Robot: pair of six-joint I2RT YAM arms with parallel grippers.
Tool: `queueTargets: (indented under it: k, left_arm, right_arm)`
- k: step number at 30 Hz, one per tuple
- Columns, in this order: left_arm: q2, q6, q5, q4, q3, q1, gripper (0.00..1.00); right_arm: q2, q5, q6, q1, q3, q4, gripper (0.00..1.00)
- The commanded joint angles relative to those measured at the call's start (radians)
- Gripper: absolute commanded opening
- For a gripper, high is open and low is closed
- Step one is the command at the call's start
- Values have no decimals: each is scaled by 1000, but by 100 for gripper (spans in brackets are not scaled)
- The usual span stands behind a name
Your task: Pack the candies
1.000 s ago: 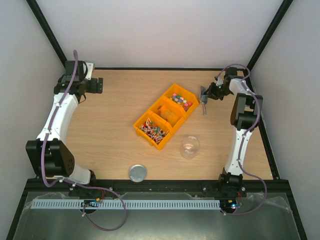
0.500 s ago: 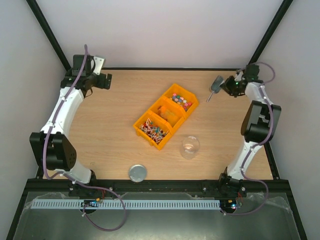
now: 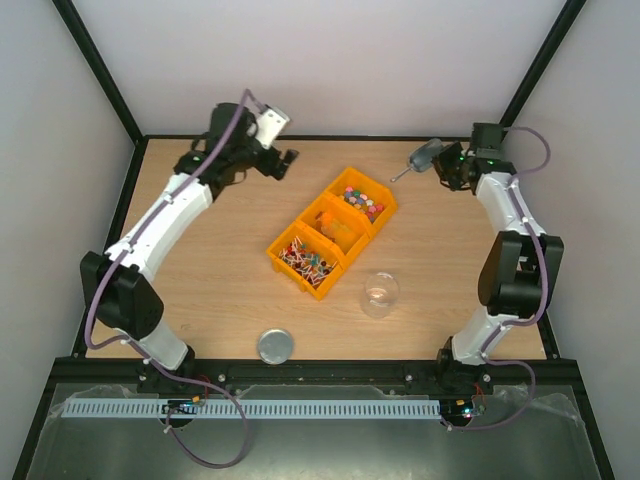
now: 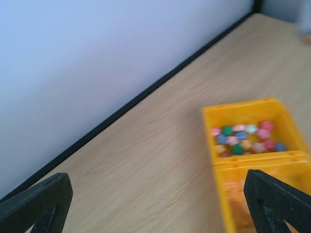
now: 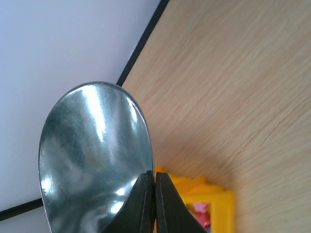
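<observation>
**Right pincer clamped on a spoon, left pincer wide apart**

Your right pincer [image 3: 446,163] has its fingers pressed together on a metal spoon [image 3: 424,155]. In the right wrist view the two dark fingers [image 5: 146,199] meet with no gap at the lower edge of the shiny bowl of the spoon [image 5: 92,150]. The bowl fills much of that view. From above, the spoon sticks out leftward from the pincer, near the back wall. It sits beyond the far end of the yellow tray [image 3: 318,288] and does not touch it.

Your left pincer [image 3: 283,163] stands fully apart and holds nothing. In the left wrist view its fingertips [image 4: 53,187] sit at the two bottom corners with bare worktop [image 4: 146,160] between them. It is over the back of the worktop [image 3: 220,260], left of centre, turned towards the tray.

The candies [image 3: 305,258] lie heaped in the tray's compartment nearest the arm bases, well apart from both pincers. The middle compartment holds orange pieces [image 3: 335,225]. The far one holds pastel block-like pieces [image 3: 362,202], which are also seen from the left wrist [image 4: 245,138].

A clear glass jar [image 3: 380,293] stands open just beside the tray on its right. A round metal lid [image 3: 275,346] lies flat near the front edge.
</observation>
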Motion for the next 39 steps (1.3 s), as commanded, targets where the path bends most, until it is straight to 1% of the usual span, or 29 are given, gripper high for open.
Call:
queueTargets:
  k: [1,3,7,12,14,17,21,23,24,28,32,36,39]
  left_arm:
    - [-22,44,2,100,-46,-144,100]
    - [-15,47,6,107,-52,-204,100]
    - [-1,66,11,110,-65,-308,99]
    - [45,116,-8,125,-69,-383,94]
    - [75,139,-21,131,-65,-395,90]
    - [139,158,-80,123,-25,-418,87]
    - [198,165,-110,113,24,-432,78]
    - [204,166,-102,146,17,-431,73]
    - [203,169,-92,172,6,-432,69]
    - [201,174,-83,295,-52,-436,59]
    - [238,160,-96,328,-37,-437,46]
    - [256,161,-104,352,-41,-438,41]
    - [260,163,-113,375,-51,-436,39]
  right_arm:
    - [-61,117,153,94,20,-120,1]
    - [-65,148,214,123,26,-154,1]
    - [-76,161,249,170,6,-157,1]
    - [-109,177,261,226,-19,-150,1]
    - [-123,189,257,246,-22,-156,1]
    - [-138,198,260,270,-30,-158,1]
    - [-151,182,277,285,-52,-147,1]
    - [-155,175,285,291,-63,-140,1]
    - [-157,170,289,294,-70,-138,1]
    - [-163,150,303,303,-85,-123,1]
    - [-171,143,308,307,-87,-118,1]
    - [-184,128,316,306,-107,-111,1]
    - [-189,119,320,307,-116,-109,1]
